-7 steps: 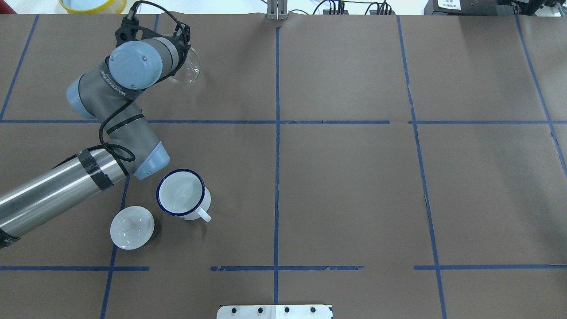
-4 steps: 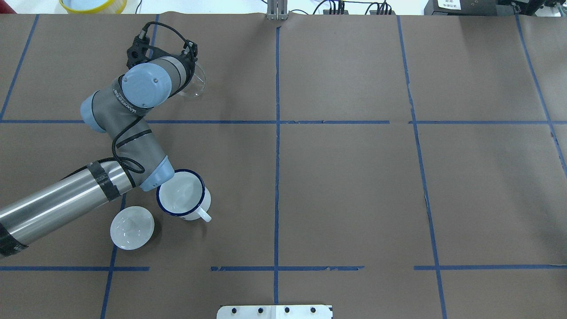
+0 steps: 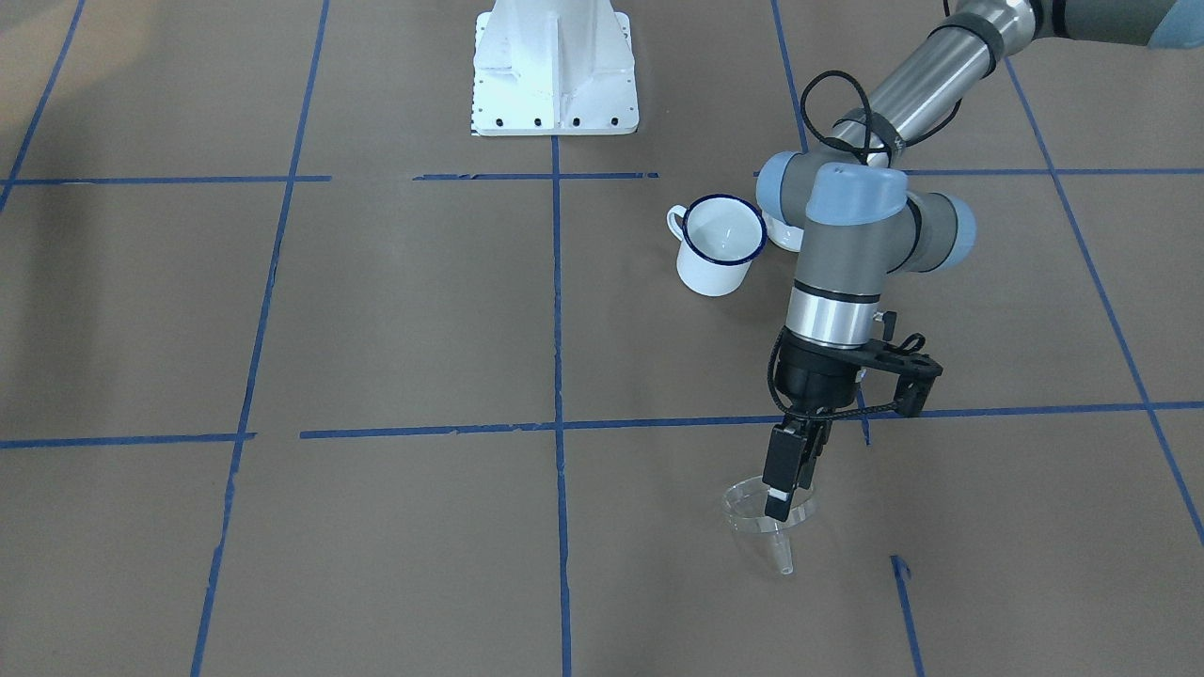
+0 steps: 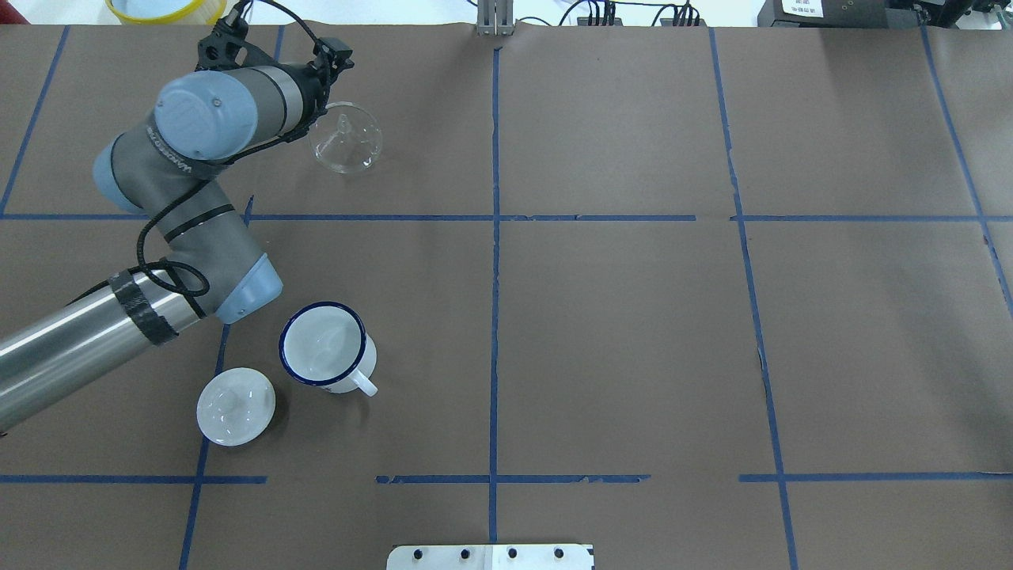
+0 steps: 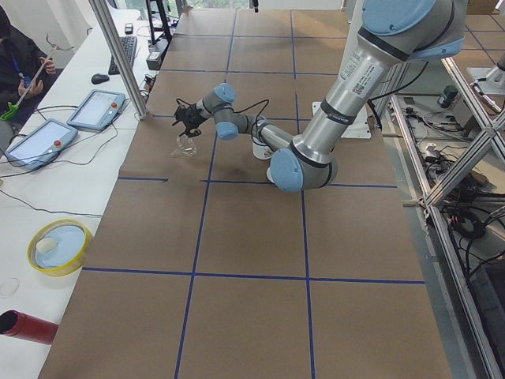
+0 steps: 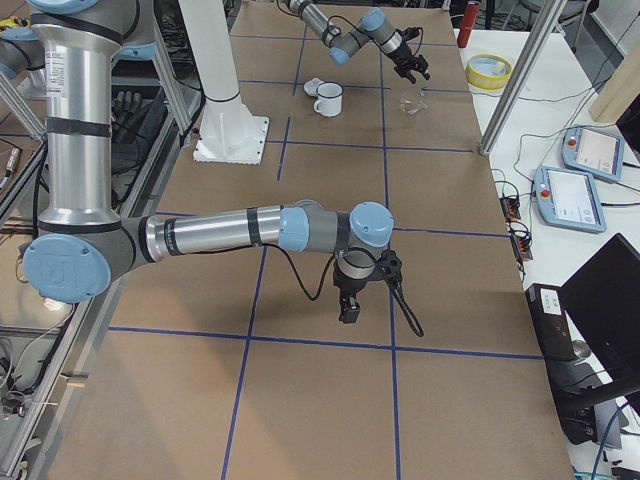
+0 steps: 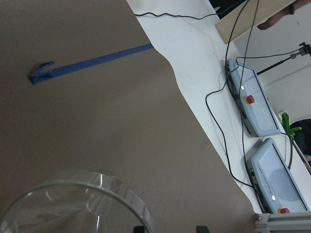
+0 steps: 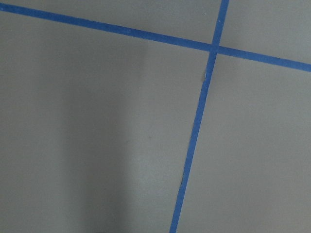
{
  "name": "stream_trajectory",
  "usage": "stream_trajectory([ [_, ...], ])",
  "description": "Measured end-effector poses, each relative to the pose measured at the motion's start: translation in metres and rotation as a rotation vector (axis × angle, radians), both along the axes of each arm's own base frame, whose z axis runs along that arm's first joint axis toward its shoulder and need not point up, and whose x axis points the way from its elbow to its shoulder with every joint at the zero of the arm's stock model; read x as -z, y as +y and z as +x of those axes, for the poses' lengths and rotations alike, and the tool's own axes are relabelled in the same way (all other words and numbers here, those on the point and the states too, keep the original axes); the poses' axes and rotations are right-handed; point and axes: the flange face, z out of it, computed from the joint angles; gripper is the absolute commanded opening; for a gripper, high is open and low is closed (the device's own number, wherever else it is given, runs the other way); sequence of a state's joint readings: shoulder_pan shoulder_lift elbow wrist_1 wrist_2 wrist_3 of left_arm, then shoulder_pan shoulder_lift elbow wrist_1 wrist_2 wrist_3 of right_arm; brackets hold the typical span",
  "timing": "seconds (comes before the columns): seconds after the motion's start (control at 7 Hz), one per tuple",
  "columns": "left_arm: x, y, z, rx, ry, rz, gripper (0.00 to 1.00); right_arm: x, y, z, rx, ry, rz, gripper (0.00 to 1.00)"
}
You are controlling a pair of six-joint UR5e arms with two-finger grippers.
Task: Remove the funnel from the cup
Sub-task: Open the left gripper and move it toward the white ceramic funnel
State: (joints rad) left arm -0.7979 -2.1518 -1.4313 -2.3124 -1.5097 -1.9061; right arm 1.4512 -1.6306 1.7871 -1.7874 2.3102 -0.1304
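Observation:
The clear funnel (image 4: pixel 346 142) lies tilted on the brown paper at the far left, its spout (image 3: pixel 783 557) on the paper. It also shows in the left wrist view (image 7: pixel 73 204). The white cup (image 4: pixel 323 348) with a blue rim stands upright and empty, well apart from the funnel; it also shows in the front view (image 3: pixel 720 249). My left gripper (image 3: pixel 778 506) is at the funnel's rim. In the left wrist view its fingertips (image 7: pixel 138 228) stand apart, with the rim beside one. My right gripper (image 6: pixel 348 310) shows only in the exterior right view, low over bare paper; I cannot tell its state.
A round white lid (image 4: pixel 236 406) lies beside the cup on its left. The paper's far edge (image 7: pixel 194 121) is close beyond the funnel, with control pendants (image 7: pixel 252 102) and cables past it. A yellow bowl (image 4: pixel 162 8) sits off the far left corner.
The left wrist moved only a little. The funnel, half hidden under the wrist before, now lies in full view on the paper.

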Motion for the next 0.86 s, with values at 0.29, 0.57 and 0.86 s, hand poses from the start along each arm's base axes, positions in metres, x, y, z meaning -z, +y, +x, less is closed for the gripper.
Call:
stream_trajectory([
  [0.29, 0.006, 0.041, -0.063, -0.227, -0.148, 0.035, 1.0, 0.0, 0.0, 0.0, 0.0, 0.0, 0.0, 1.0],
  [0.57, 0.02, 0.083, -0.116, -0.448, -0.345, 0.067, 1.0, 0.0, 0.0, 0.0, 0.0, 0.0, 0.0, 1.0],
  [0.86, -0.002, 0.142, -0.164, -0.597, -0.486, 0.168, 1.0, 0.0, 0.0, 0.0, 0.0, 0.0, 0.0, 1.0],
])
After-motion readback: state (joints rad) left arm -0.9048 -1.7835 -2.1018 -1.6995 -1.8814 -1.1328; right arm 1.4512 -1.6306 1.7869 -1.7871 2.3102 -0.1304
